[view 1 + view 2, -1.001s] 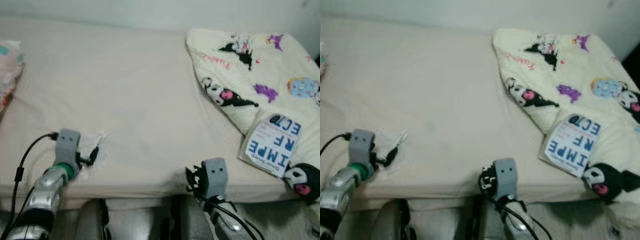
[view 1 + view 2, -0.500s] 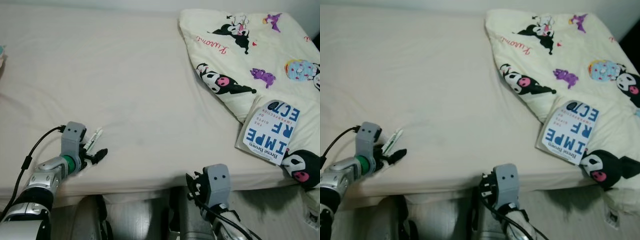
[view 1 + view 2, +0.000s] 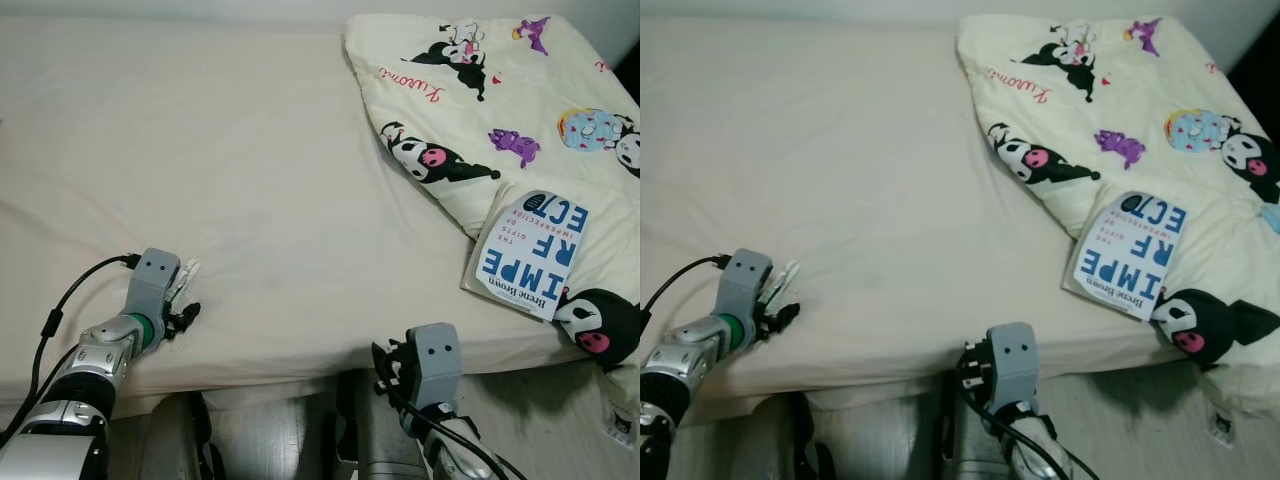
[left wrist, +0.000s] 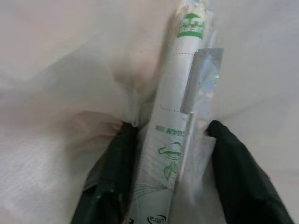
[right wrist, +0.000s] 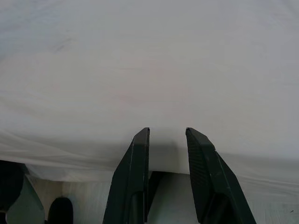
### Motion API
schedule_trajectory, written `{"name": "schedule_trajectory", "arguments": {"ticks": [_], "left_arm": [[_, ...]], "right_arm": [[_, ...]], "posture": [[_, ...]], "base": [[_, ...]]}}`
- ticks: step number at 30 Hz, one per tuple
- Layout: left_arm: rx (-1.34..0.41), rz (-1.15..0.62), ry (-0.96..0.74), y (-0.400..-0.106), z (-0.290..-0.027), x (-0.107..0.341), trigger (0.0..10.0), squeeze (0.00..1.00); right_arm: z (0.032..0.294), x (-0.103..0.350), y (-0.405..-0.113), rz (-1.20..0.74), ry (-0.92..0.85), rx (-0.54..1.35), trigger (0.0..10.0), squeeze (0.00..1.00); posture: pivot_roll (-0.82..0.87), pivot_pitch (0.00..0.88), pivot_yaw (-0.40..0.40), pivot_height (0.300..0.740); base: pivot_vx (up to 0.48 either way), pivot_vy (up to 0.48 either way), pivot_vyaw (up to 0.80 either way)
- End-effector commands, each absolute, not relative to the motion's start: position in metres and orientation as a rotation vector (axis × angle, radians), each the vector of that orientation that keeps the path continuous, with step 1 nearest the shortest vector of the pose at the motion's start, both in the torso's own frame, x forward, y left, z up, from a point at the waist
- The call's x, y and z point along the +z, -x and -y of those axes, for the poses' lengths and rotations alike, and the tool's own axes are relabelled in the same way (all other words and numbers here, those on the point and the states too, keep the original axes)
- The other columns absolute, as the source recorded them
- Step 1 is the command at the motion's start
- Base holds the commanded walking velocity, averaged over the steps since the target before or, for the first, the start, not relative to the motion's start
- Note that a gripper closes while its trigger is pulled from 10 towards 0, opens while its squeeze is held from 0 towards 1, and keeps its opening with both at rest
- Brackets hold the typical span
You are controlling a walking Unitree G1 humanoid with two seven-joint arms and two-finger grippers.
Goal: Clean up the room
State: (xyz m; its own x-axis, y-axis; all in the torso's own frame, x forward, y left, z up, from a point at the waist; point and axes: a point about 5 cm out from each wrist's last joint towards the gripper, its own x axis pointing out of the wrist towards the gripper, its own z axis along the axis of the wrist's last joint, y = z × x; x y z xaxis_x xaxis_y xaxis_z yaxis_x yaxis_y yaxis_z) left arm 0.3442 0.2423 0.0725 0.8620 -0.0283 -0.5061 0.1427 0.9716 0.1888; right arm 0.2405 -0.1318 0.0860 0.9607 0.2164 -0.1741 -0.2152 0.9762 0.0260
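One bed [image 3: 250, 180] under a pale sheet. One cream blanket [image 3: 480, 120] printed with cartoon figures lies on it, and one book [image 3: 530, 255] with blue lettering rests on the blanket. One white wrapper [image 4: 180, 116] with green print sits near the bed's front edge. Two grippers: the left gripper [image 3: 183, 318] with two black fingers either side of the wrapper, the right gripper [image 5: 167, 140] with two black fingers [image 5: 138, 158] slightly apart
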Motion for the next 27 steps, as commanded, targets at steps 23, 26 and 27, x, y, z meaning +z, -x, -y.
{"name": "schedule_trajectory", "arguments": {"ticks": [23, 26, 27], "left_arm": [[-0.029, 0.169, -0.247, -0.309, -0.185, 0.135, 10.0, 0.0], [-0.057, 0.245, -0.269, -0.299, -0.175, 0.153, 10.0, 0.0], [-0.057, 0.245, -0.269, -0.299, -0.175, 0.153, 10.0, 0.0]], "right_arm": [[0.133, 0.082, -0.265, -0.158, -0.024, 0.185, 10.0, 0.0], [0.135, 0.081, -0.267, -0.151, -0.026, 0.173, 10.0, 0.0], [0.135, 0.081, -0.267, -0.151, -0.026, 0.173, 10.0, 0.0]], "posture": [[-0.03, 0.185, -0.002, 0.595], [-0.01, 0.158, -0.001, 0.595], [-0.01, 0.158, -0.001, 0.595]], "base": [[0.0, 0.0, 0.0], [0.0, 0.0, 0.0], [0.0, 0.0, 0.0]]}}
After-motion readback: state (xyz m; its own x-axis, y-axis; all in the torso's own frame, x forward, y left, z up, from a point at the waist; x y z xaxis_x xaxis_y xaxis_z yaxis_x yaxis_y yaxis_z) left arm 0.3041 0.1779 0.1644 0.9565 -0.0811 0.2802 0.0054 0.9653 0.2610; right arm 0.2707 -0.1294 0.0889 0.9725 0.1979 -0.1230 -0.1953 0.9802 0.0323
